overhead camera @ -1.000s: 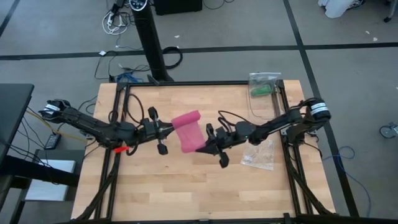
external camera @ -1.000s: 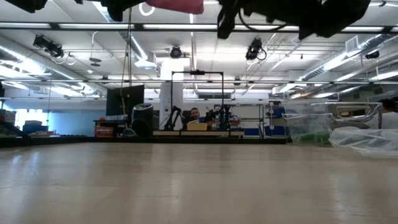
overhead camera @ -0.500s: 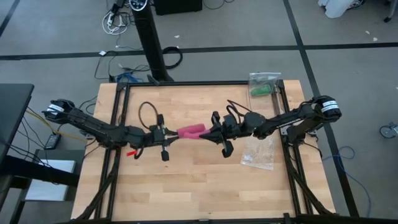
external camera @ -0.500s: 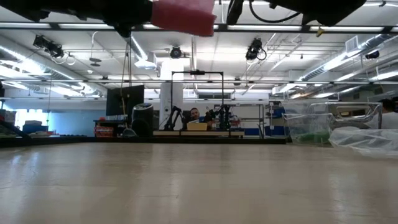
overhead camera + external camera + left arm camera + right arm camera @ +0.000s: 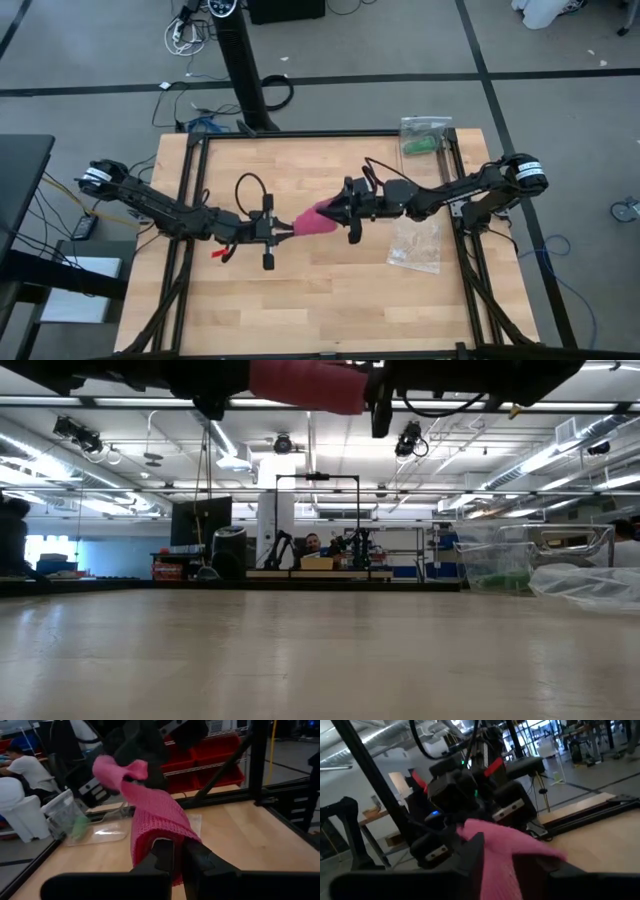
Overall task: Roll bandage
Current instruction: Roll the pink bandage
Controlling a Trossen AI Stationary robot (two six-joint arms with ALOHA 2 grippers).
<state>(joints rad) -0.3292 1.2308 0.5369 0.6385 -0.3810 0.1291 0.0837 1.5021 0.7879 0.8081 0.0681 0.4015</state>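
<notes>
The left gripper (image 5: 175, 857) has its jaws drawn narrow, pinched on one end of the bandage (image 5: 155, 815); the two dark fingers (image 5: 162, 855) stand almost together with pink fabric bulging just past them. In the high view this gripper (image 5: 283, 229) sits near the middle of the bench (image 5: 300, 300), its arm reaching in from the left edge.

The right gripper (image 5: 492, 857) has its jaws set around the other end of the bandage (image 5: 507, 845), with a gap between the fingers (image 5: 472, 847) and pink fabric filling it; whether they press on the fabric or only frame it cannot be told. From above, the right gripper (image 5: 335, 213) faces the left one closely, and the bandage (image 5: 313, 220) runs between them as a short bunched band, slanting from the left jaws toward the right ones.

The bandage hangs in the air, clear of the bench top: in the low view it shows as a pink mass (image 5: 305, 382) at the upper edge, between the dark bulk of both arms.

Farther out, a clear plastic bag (image 5: 415, 243) lies on the bench below the right arm. A second clear bag holding a green roll (image 5: 422, 143) rests at the far right corner.
</notes>
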